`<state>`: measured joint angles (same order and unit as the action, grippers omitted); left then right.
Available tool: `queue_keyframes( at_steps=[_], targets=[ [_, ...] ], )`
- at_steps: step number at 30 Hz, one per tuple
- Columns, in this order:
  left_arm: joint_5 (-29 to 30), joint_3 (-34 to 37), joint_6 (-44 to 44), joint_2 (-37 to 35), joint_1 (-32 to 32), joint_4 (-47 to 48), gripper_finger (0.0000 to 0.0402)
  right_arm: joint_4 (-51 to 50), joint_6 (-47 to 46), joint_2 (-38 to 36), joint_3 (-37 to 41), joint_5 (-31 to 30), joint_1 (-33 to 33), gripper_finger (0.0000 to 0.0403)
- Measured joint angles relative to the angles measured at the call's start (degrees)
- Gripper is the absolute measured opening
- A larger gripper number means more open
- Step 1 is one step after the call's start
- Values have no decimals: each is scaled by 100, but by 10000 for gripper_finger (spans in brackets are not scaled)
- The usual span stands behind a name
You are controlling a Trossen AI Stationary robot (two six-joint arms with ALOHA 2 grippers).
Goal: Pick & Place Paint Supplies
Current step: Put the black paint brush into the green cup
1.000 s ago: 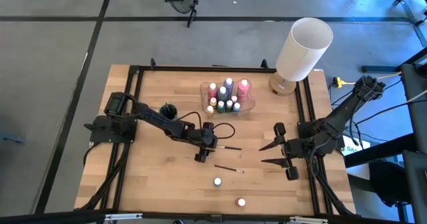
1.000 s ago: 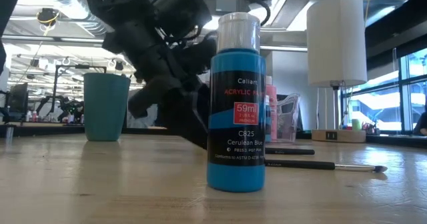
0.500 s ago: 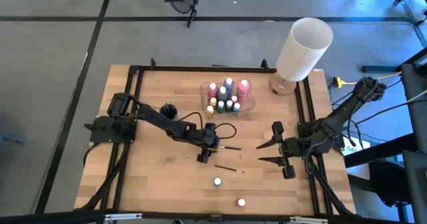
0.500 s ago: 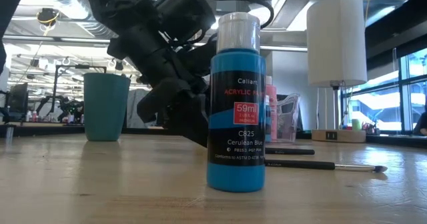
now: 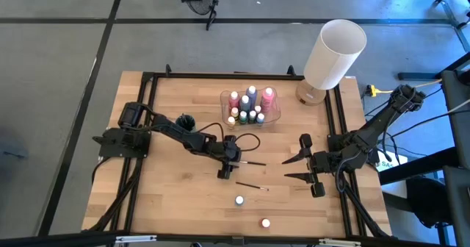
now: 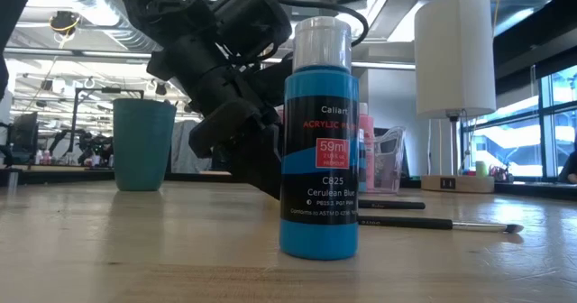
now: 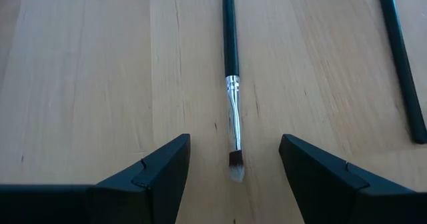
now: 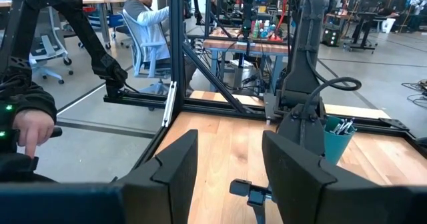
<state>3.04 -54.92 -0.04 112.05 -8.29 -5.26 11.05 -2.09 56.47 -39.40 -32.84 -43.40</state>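
A thin dark-handled paintbrush lies flat on the wooden table. Its light bristle tip is between the fingers of my open left gripper, which slants down over it and touches nothing. A second paintbrush lies nearer the front edge. A blue paint bottle and another white-capped bottle stand upright near the front. My right gripper hangs open in the air at the right.
A clear tray at the back holds several paint bottles. A big white lamp stands at the back right. A teal cup with brushes stands at the left. A black cable loops beside my left gripper.
My left gripper has come down a little over the paintbrush's tip and stays open. Nothing on the table has moved.
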Motion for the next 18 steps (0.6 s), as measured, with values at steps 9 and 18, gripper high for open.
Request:
queue_keyframes(
  at_steps=[9, 18],
  targets=[
    [-36, 0, -27, 0, 0, 5, 232, -17, 0, 0, 0, 0, 0, 170],
    [-41, 2, -84, 0, -2, 9, 232, -9, 2, 0, 0, -2, 0, 170]
  ],
)
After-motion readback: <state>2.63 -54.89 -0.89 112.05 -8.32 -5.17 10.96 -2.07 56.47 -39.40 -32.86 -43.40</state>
